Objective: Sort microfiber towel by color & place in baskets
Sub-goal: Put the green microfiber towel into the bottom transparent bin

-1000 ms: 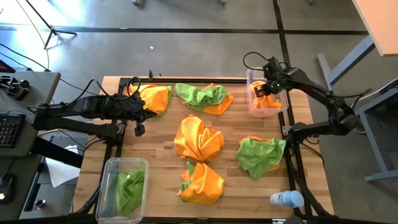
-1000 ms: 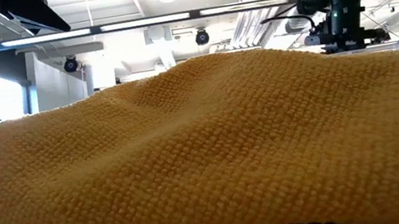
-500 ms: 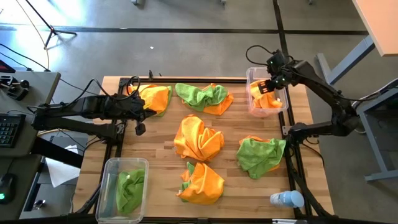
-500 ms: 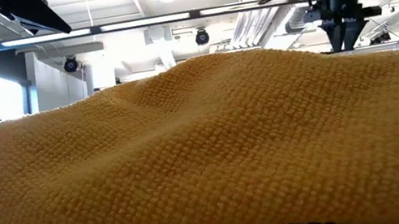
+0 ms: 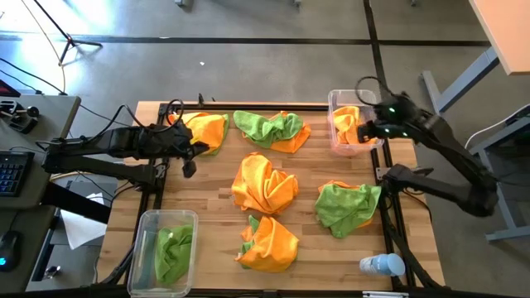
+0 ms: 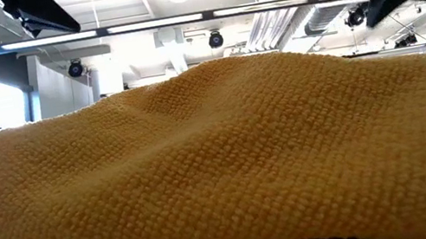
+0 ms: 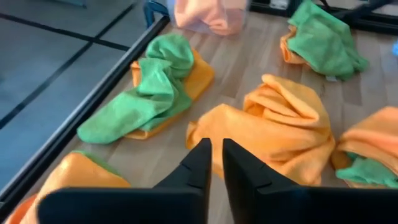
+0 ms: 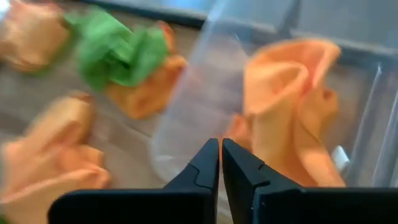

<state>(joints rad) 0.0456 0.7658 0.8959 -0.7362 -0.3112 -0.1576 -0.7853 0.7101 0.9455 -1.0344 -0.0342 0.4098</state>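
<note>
Your right gripper (image 5: 362,132) has risen above the upper-right basket (image 5: 334,101), fingers pinched together, empty; an orange towel (image 5: 346,122) sits crumpled inside. Left gripper (image 5: 201,147), nearly closed, hovers upper left over the wooden table (image 5: 215,199).

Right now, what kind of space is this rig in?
Probably an open lab or workshop: a wooden worktable on a black frame, bare concrete floor around it, exposed ducts and strip lighting overhead, and a desk with a keyboard beside it.

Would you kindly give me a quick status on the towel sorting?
Right gripper shut, empty, above the orange basket. Left gripper nearly shut, empty, by the far-left orange towel. Green basket holds one green towel. Nothing blocking.
</note>
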